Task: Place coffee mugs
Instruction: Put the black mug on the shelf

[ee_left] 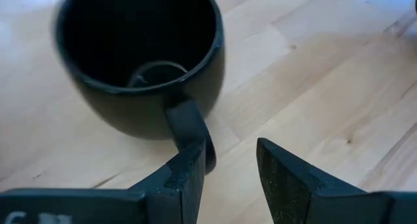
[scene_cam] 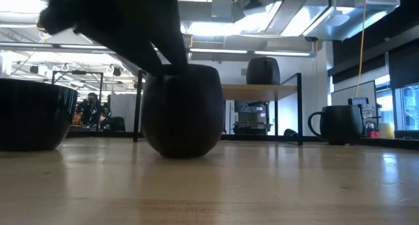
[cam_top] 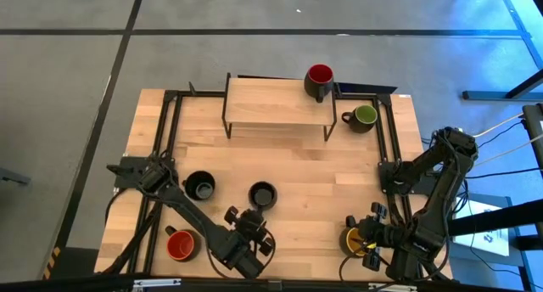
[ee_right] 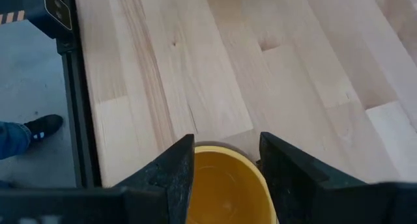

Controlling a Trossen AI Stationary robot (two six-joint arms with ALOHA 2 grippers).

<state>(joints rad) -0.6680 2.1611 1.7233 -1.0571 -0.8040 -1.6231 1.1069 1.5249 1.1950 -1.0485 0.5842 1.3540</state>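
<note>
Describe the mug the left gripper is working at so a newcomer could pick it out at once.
Start at the small wooden shelf at the table's far edge, then come toward the near edge's middle. The black-lined mug stands there, with the left gripper open at its handle. Its twin sits farther left, with no gripper near.

Wooden table (cam_top: 288, 156), small wooden shelf (cam_top: 276, 103) on it, person's shoe (ee_right: 44, 126)

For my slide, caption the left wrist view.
Open left gripper beside the handle of a black-lined mug on the wooden table.
</note>
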